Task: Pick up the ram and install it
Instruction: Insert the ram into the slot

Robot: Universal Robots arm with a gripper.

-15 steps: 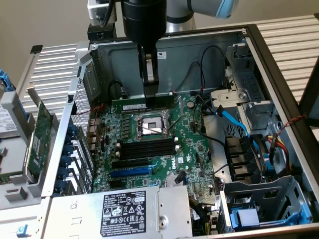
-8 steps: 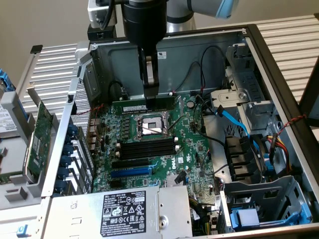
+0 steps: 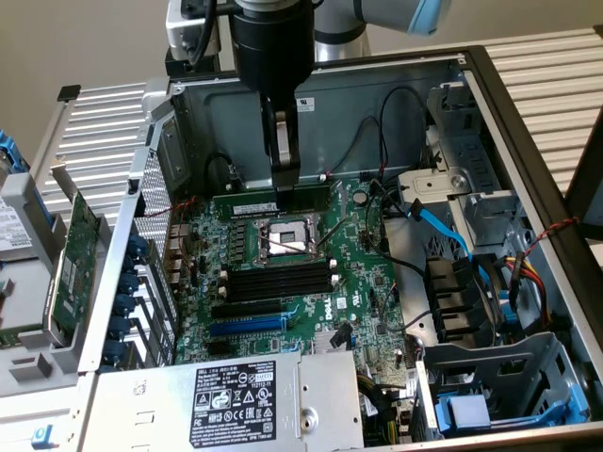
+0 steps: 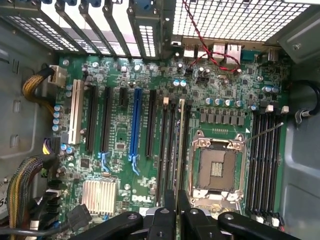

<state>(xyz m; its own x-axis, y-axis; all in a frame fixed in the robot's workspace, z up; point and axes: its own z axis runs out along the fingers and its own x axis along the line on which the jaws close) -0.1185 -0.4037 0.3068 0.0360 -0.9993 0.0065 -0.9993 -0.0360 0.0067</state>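
Ram (image 3: 268, 201) is held edge-down in the end effector (image 3: 285, 191), whose fingers are closed to a narrow gap on the stick's flat faces near its middle. In the exterior view the stick is seen at twelve o'clock of the CPU socket (image 3: 287, 240), lying lengthwise from nine to three o'clock over the motherboard (image 3: 367, 282). In the wrist view the ram (image 4: 181, 145) is seen edge-on between the end effector (image 4: 177, 202) fingers, lined up along a black slot just beside the socket (image 4: 217, 167); whether it is touching that slot or hanging above it cannot be told. Misalignment is judged the main risk: if the lower edge is offset or tilted, the slot could be jammed or the contacts scraped, and an uneven push could let the smooth board slip in the grip. The socket's thin metal lever (image 4: 262, 132), close by, could be caught. The ram is a rigid, thin green board with matte black chips and a white label; the empty slots (image 3: 278, 280) at six o'clock of the socket are long, narrow and made of black plastic.
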